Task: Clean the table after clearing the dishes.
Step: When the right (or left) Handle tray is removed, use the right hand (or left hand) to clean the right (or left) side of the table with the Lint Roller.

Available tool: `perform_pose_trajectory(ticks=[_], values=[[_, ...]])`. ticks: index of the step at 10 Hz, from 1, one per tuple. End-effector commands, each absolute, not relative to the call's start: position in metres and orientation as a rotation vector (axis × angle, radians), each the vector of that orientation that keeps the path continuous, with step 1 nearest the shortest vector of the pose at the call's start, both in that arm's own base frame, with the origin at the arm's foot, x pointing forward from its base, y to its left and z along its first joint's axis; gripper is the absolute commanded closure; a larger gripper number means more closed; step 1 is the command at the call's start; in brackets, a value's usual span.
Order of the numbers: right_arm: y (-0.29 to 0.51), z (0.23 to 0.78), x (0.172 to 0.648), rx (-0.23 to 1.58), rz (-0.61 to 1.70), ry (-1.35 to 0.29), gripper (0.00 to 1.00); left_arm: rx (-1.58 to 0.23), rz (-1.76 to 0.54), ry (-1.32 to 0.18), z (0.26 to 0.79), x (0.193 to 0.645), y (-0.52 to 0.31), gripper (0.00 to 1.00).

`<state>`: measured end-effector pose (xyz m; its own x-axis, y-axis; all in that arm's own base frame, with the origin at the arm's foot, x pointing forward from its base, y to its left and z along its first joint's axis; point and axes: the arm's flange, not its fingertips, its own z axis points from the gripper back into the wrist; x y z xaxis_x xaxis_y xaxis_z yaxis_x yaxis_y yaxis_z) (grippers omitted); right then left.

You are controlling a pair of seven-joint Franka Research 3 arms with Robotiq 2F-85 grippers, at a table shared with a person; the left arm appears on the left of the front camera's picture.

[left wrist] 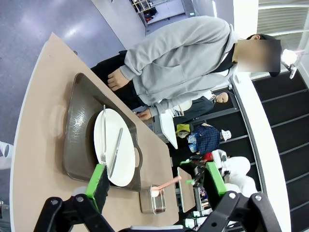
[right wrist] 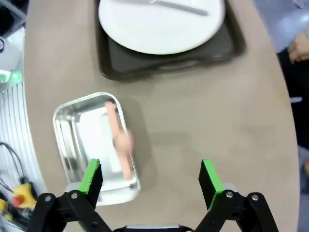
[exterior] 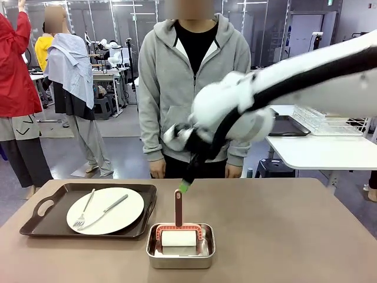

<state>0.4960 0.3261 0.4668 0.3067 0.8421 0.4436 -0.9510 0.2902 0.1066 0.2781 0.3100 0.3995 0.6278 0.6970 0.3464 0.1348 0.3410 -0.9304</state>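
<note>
Table [exterior: 294,236]: matte taupe top, rounded corners.
Tray [exterior: 147,194]: dark brown, rectangular, handled; placed at the left, long axis across the table.
Plate [exterior: 121,223]: round, white, smooth, on the tray. Metal fork [exterior: 83,212] and knife [exterior: 112,206] are laid on it diagonally, near-left to far-right.
Pan [exterior: 180,260]: steel, mid-table, holding a white roller [exterior: 178,238] whose red handle points upward.
Left gripper [left wrist: 157,179] and right gripper [right wrist: 150,175]: both spread, nothing grasped.
Floor: grey.

right of the steel pan [exterior: 180,262] the table [exterior: 294,236] lies bare and open. left of the pan, just beside it, a tray [exterior: 148,203] bearing a plate [exterior: 126,217] blocks the way. a reddish handle [exterior: 178,207] rises from the pan; a person [exterior: 194,88] stands beyond it.
</note>
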Motion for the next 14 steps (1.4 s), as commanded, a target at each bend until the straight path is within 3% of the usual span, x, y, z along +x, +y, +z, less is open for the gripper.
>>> perform_pose_trajectory(ticks=[1,2,3,5,7,10,13,14], values=[[0.218,0.499,0.506,0.681,0.631,-0.405,0.0,-1.207,0.424,-0.858,0.4,0.276,0.312,0.0],[0.149,0.498,0.503,0.862,0.349,-0.442,0.0,-1.207,0.424,-0.858,0.4,0.276,0.312,0.0],[0.075,0.492,0.491,0.915,0.091,-0.497,0.0,-1.207,0.424,-0.858,0.4,0.276,0.312,0.0],[-0.061,0.471,0.448,1.106,-0.242,-0.497,0.0,-1.207,0.424,-0.858,0.4,0.276,0.312,0.0],[-0.145,0.44,0.406,1.226,-0.416,-0.485,0.0,-1.207,0.424,-0.858,0.4,0.276,0.312,0.0],[-0.212,0.376,0.329,1.399,-0.572,-0.64,0.0,-1.207,0.424,-0.858,0.4,0.276,0.312,0.0],[-0.215,0.34,0.321,1.371,-0.785,-0.653,0.0,-1.207,0.424,-0.858,0.4,0.276,0.312,0.0],[-0.23,0.352,0.307,1.361,-0.606,-0.559,0.0,-1.207,0.424,-0.858,0.4,0.276,0.312,0.0]])
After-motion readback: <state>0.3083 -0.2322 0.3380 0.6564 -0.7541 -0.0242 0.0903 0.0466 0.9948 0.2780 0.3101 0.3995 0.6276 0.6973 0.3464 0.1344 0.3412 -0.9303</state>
